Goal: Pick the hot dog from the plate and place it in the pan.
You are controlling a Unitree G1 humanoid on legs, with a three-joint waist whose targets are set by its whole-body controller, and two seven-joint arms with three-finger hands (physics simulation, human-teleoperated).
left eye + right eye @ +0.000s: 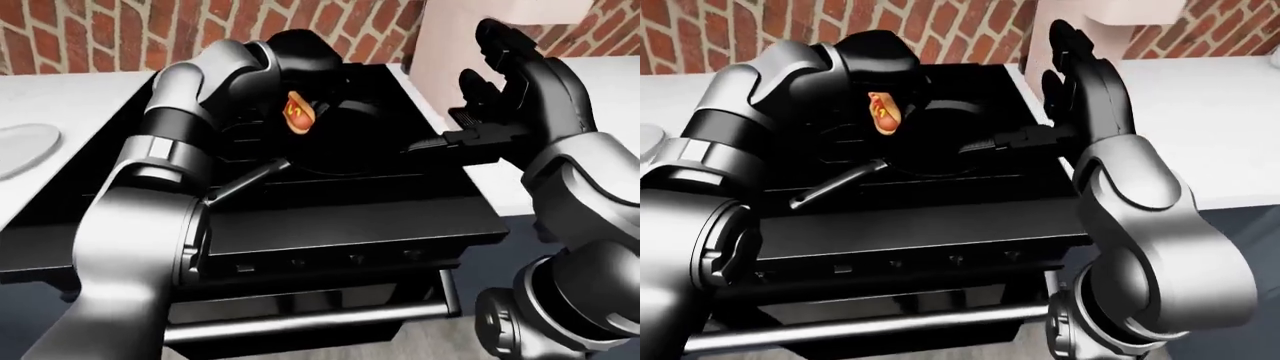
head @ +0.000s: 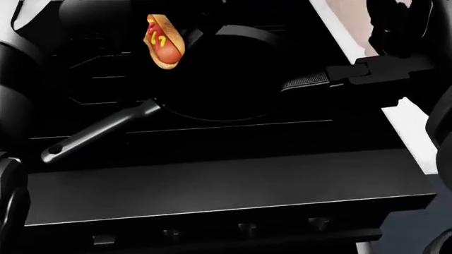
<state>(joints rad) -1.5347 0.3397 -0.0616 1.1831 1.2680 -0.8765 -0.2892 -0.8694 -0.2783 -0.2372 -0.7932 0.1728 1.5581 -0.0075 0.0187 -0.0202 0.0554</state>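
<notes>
One hot dog (image 2: 164, 46) hangs over the far left rim of the one black pan (image 2: 219, 79), held off the pan's floor in the dark left hand (image 1: 290, 71). The black fingers close round it from above and behind, though they merge with the dark stove and cannot be counted. The bun's long axis runs mostly up and down in the head view, tilted a little: its upper end leans left and far, and its lower, rounded end, where the red sausage tip shows, points down toward the near right and the pan. Yellow mustard strokes cross the sausage.

The pan sits on the black stove (image 1: 400, 217), its single long handle (image 2: 95, 135) slanting to the near left in the head view. A row of knobs (image 1: 355, 259) lines the stove's near face, above one pale bar handle.

The right hand (image 1: 500, 82) stands on the right of the pan, its fingers (image 1: 478, 94) spread and clasping nothing. One flat black part reaches from it toward the pan's right rim; whether it touches the rim cannot be told.

At the far left of the left-eye view, one pale plate (image 1: 22, 148) lies bare on the white bench (image 1: 70, 90), well apart from the pan. A red brick wall (image 1: 120, 30) runs along the far side.
</notes>
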